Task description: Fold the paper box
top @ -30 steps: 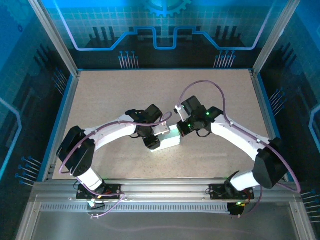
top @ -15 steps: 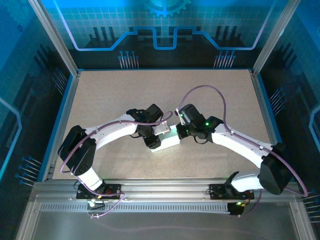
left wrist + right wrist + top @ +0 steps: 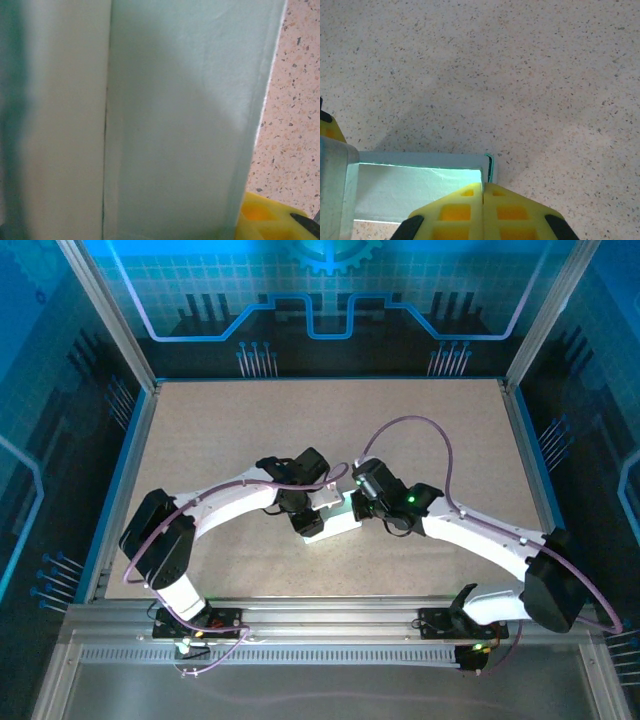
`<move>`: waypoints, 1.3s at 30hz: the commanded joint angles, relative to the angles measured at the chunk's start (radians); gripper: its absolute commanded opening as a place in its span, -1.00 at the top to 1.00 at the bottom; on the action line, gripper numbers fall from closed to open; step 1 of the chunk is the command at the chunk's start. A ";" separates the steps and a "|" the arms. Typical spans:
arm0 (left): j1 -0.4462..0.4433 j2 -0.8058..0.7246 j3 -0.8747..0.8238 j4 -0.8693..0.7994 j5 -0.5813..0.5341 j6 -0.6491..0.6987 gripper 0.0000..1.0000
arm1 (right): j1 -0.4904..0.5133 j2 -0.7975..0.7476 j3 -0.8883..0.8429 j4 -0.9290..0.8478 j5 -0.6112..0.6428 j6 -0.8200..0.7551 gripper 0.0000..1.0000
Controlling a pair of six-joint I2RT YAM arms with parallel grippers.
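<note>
Now | pale mint thin-card paper box (image 3: 340,525): mid-way across the speckled beige table (image 3: 220,440), somewhat toward its near edge | right gripper (image 3: 482,187): yellow fingers (image 3: 455,210) pressed together, tips against the box's upper edge by a corner | left gripper (image 3: 312,520): at the box's left end, jaw part open

The tabletop (image 3: 220,440) is a pale beige board with fine dark speckles, edged in blue along its left and far sides. Lying at a slant on it near the middle, a little toward the near edge, is the paper box (image 3: 340,524), pale mint card casting a soft shadow.
</note>
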 commanded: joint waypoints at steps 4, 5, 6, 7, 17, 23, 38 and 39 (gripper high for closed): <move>0.003 0.028 0.028 -0.005 -0.048 -0.038 0.06 | 0.043 -0.034 -0.092 0.036 0.037 0.040 1.00; 0.004 0.028 0.028 -0.005 -0.049 -0.038 0.06 | 0.041 -0.039 -0.109 0.053 0.040 0.033 1.00; 0.004 0.026 0.029 -0.006 -0.048 -0.038 0.06 | 0.043 -0.041 -0.124 0.065 0.041 0.026 1.00; 0.004 0.026 0.029 -0.006 -0.047 -0.037 0.06 | 0.043 -0.043 -0.134 0.074 0.043 0.022 1.00; -0.001 0.003 0.025 0.001 -0.052 -0.043 0.02 | 0.037 -0.049 -0.099 0.080 0.065 -0.005 1.00; 0.000 -0.005 0.014 0.007 -0.060 -0.036 0.03 | 0.010 -0.051 -0.042 0.007 0.040 0.005 1.00; -0.002 0.008 0.014 0.007 -0.092 -0.025 0.03 | -0.026 0.020 0.073 -0.112 -0.029 0.011 1.00; -0.002 0.007 0.013 0.009 -0.093 -0.027 0.02 | -0.027 0.025 0.074 -0.110 -0.030 0.012 1.00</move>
